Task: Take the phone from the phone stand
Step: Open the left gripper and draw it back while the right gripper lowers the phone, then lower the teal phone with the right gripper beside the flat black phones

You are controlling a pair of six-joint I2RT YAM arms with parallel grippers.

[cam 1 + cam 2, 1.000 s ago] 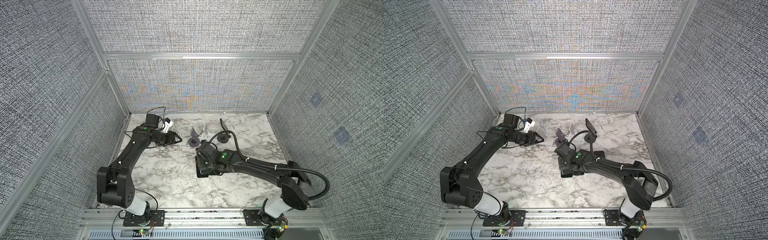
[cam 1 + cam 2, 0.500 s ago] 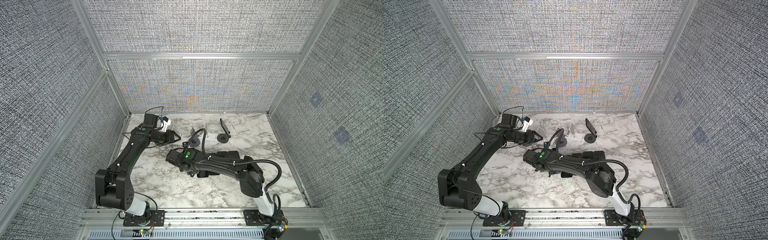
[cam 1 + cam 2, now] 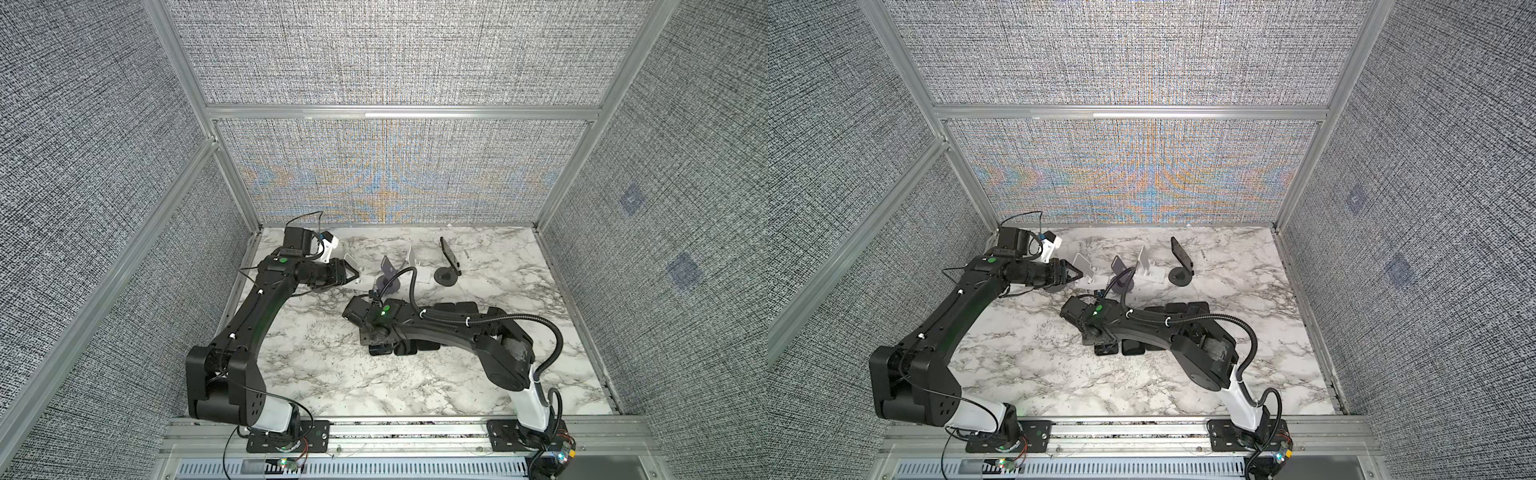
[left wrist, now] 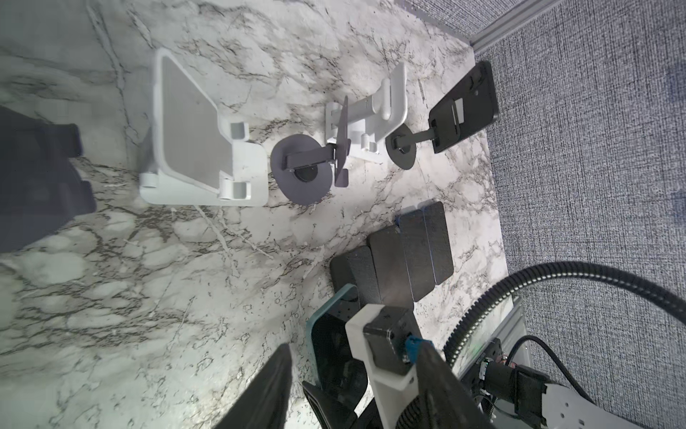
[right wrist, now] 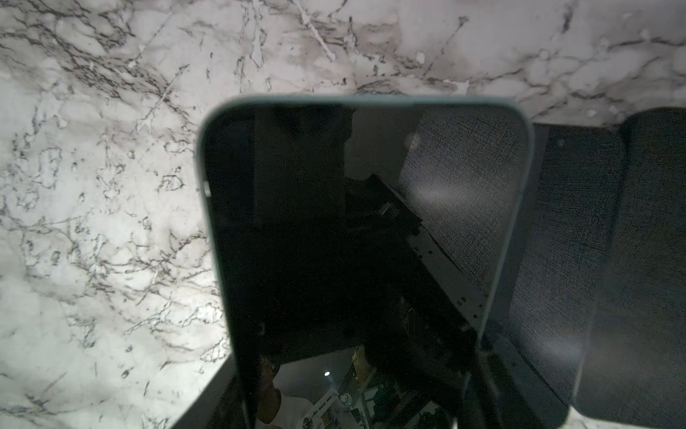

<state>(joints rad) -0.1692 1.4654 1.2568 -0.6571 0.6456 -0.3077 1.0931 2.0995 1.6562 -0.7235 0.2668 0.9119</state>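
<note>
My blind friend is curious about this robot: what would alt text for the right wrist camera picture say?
A phone with a dark screen and teal edge fills the middle, over a white marble table. Other dark phones lie flat beside it.

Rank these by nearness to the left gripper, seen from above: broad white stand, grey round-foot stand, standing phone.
1. broad white stand, right beside the left gripper.
2. grey round-foot stand, mid-row.
3. standing phone, at the row's right end.
</note>
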